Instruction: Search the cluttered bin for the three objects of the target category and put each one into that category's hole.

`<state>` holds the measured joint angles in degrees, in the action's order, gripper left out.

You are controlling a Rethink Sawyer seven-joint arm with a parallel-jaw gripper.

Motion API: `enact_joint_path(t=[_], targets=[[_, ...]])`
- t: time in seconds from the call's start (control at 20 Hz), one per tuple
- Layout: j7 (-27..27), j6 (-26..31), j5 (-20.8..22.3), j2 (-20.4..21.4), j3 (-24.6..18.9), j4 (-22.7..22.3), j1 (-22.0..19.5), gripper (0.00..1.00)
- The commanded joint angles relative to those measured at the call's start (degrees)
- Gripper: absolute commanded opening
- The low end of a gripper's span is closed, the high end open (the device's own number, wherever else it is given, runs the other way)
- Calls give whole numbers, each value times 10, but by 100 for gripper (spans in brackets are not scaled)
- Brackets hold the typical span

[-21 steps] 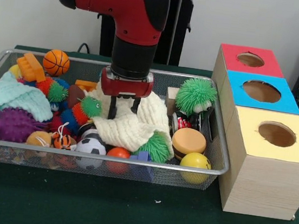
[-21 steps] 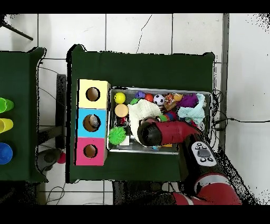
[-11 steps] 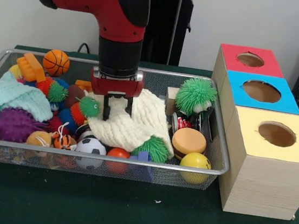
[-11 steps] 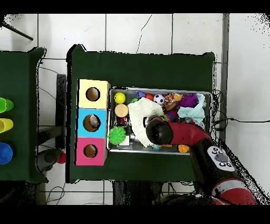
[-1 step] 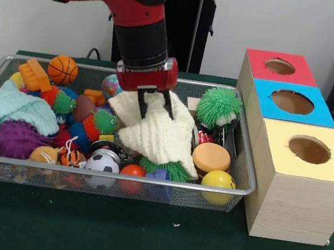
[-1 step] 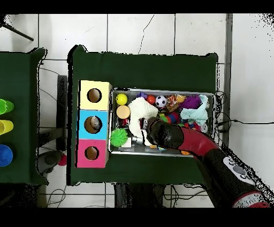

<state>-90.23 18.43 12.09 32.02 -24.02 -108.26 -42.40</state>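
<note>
My gripper [image 5: 154, 112] hangs over the middle of the wire bin [image 5: 244, 148], shut on a cream knitted cloth [image 5: 159, 137] whose top is raised off the toys and whose lower end drapes down. In the overhead view the arm [image 6: 184, 140] hides the gripper, and the cloth [image 6: 138, 111] shows to its left. Around the cloth lie a green spiky ball [image 5: 218, 106], a tan and orange disc [image 5: 210, 158], a yellow ball [image 5: 218, 181], a soccer ball [image 5: 102, 163], a red ball [image 5: 132, 172] and a basketball [image 5: 63, 69].
Right of the bin stand three wooden boxes with holes in their tops: red [image 5: 279, 66], blue [image 5: 292, 102] and yellow [image 5: 309, 150]. A mint cloth [image 5: 10, 109] and a purple spiky toy [image 5: 13, 138] fill the bin's left end.
The gripper went left, then rose and swung right with the cream cloth in it. The cloth's left part lifted, uncovering toys beneath it.
</note>
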Motion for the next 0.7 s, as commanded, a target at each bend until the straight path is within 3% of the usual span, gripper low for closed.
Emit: enact_joint_path(t=[0.05, 0.35, 0.7], targets=[[-43, 125, -54, 78, -73, -59, -3, 0], [4, 182, -37, 113, -58, -50, -18, 0], [-6, 210, -53, 125, -80, -53, -28, 0]])
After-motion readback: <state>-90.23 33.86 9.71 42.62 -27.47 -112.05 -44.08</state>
